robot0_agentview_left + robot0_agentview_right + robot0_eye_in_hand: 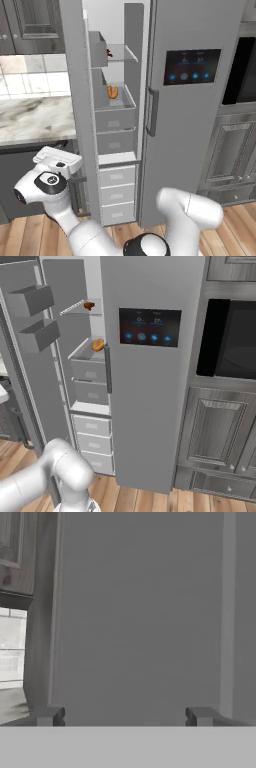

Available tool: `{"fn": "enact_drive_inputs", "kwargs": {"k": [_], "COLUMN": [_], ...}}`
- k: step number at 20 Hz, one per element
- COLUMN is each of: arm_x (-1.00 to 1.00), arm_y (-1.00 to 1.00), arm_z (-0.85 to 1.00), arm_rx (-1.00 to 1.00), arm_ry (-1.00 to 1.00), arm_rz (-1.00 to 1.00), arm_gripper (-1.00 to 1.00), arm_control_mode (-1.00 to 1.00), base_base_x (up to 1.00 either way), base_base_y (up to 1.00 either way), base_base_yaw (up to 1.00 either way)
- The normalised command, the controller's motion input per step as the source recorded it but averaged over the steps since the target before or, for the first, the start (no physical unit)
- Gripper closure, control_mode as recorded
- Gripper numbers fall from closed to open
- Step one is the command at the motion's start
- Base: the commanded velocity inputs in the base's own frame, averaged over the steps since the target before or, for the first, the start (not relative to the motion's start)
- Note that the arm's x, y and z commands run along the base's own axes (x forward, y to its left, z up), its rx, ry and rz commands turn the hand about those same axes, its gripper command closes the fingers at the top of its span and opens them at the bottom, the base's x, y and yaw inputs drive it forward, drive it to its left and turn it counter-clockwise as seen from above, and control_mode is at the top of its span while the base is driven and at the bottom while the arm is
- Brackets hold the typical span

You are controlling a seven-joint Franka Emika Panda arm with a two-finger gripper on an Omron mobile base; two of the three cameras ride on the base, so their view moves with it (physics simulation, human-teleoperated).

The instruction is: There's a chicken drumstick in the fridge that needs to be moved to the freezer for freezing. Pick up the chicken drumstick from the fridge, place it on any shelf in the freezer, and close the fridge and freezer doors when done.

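Observation:
The chicken drumstick (109, 52) (89, 305), a small reddish-brown lump, lies on the upper clear shelf (124, 54) of the freezer (116, 115), which stands open. Its plain grey door (77, 100) (30, 386) is swung out to the left. The fridge door (195, 110) (150, 386), with a dark panel and blue icons, is closed. My gripper (59, 150) (125, 717) is low on the outer side of the freezer door, facing its flat grey face. It is open, with nothing between its fingertips (49, 716).
A golden-orange food item (113, 92) (98, 345) lies on the shelf below the drumstick. Grey bins (32, 301) hang inside the freezer door. A marble counter (35, 117) lies left of the door. A dark oven (230, 341) and cabinets stand to the right.

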Motion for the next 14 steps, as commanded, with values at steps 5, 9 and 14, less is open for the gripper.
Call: {"fn": "enact_drive_inputs", "kwargs": {"k": [5,9,14], "arm_x": [0.14,0.29,0.30], "arm_y": [-0.66,-0.65,-0.65], "arm_z": [0.00,0.00,0.00], "arm_rx": [0.05,0.05,0.05], "arm_ry": [0.00,0.00,0.00], "arm_rz": [-0.01,-0.01,-0.01], "arm_gripper": [-1.00,-1.00,-1.00], "arm_control_mode": [-1.00,-1.00,-1.00], "base_base_x": [0.00,0.00,0.00], "base_base_y": [0.00,0.00,0.00], "base_base_yaw": [0.00,0.00,0.00]}}
